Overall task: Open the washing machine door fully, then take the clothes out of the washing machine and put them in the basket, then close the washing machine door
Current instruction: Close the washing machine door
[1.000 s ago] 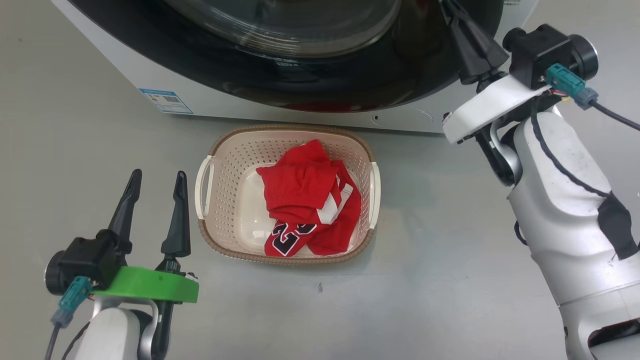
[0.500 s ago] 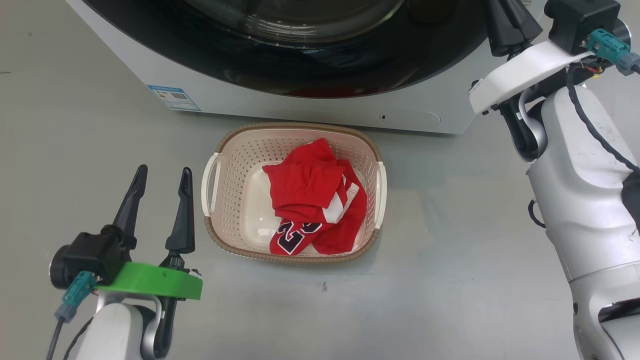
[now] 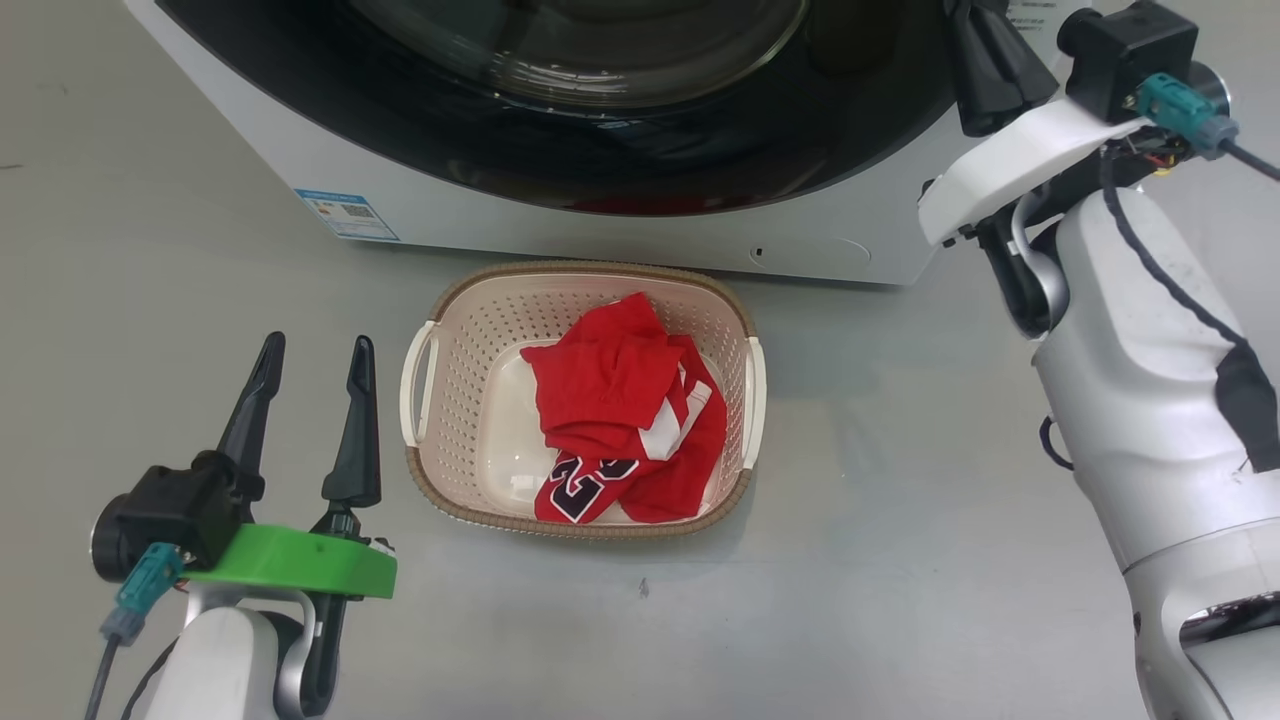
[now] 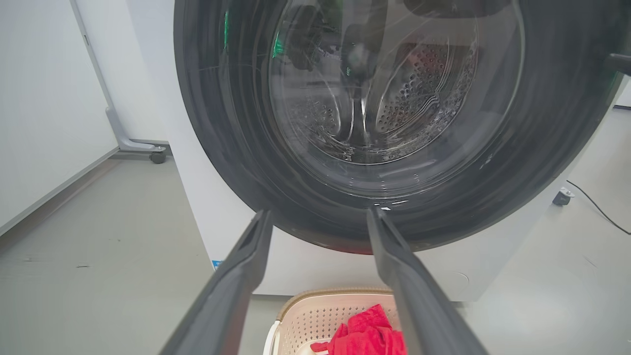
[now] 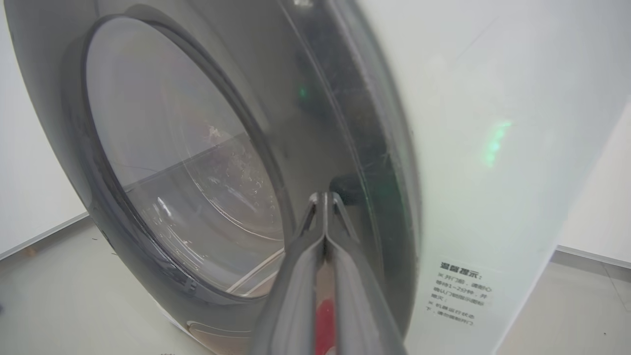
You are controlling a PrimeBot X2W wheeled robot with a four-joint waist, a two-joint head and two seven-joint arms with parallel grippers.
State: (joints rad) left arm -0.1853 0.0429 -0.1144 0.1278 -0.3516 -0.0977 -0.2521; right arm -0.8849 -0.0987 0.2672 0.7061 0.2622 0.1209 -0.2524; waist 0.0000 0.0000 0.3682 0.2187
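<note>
- left arm low at near left; left claw (image 3: 317, 345) spread wide and empty, fingers pointing far toward the washer (image 3: 600, 225), over bare floor (image 3: 880, 500) left of the basket (image 3: 470, 330)
- right arm raised at far right, forearm near upright; right claw (image 5: 324, 196) pinched closed with nothing in it, tips at the right rim of the door (image 3: 740, 150) by a dark recess; contact: can't tell
- door looks flat against the washer front; drum (image 4: 414, 98) visible through the glass
- basket on the floor just near of the washer, centred, apart from both arms
- clothes (image 3: 620, 400) heaped in the basket, toward its right side
- open floor left, right and near of the basket; narrow gap only at its far rim
</note>
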